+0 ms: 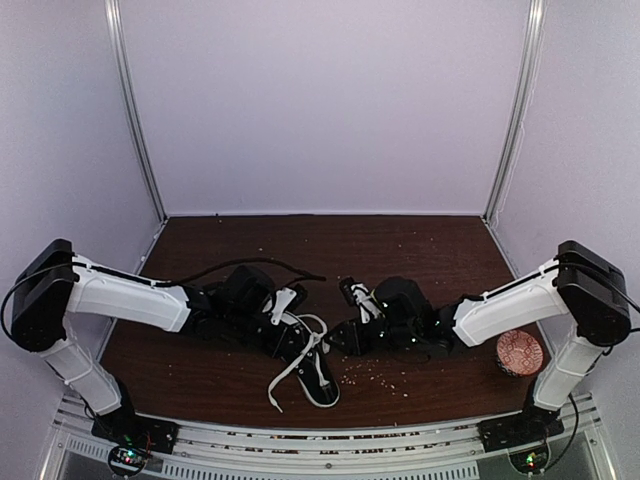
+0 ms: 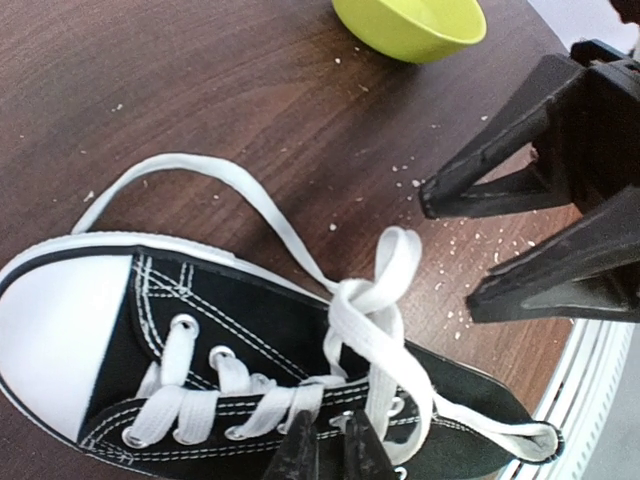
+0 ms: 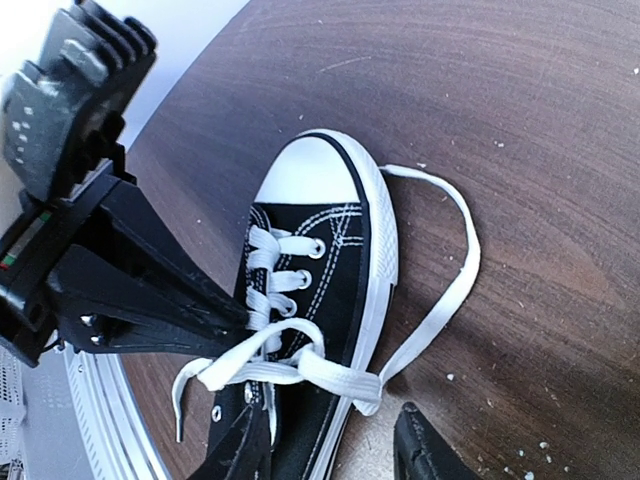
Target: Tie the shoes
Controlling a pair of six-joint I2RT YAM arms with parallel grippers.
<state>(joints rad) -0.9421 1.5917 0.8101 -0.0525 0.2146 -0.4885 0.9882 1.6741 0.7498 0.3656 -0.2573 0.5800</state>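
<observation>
The black sneaker (image 1: 318,372) with white toe cap lies on the table between both arms. Its white laces (image 2: 368,297) are crossed into a loose knot over the tongue, and one long end (image 2: 190,166) loops out onto the wood. My left gripper (image 2: 326,452) hovers over the eyelets with a narrow gap between its fingertips and nothing in it. My right gripper (image 3: 335,450) is open wide beside the shoe's side. A folded lace end (image 3: 362,388) lies just ahead of its jaws, untouched. The right gripper (image 2: 448,252) shows in the left wrist view, the left gripper (image 3: 240,318) in the right wrist view.
A yellow-green bowl (image 2: 415,25) stands on the table past the shoe. A pink patterned cup (image 1: 520,352) sits by the right arm's base. Small white crumbs (image 1: 375,375) are scattered on the dark wood. The metal front rail (image 1: 320,440) runs close behind the heel.
</observation>
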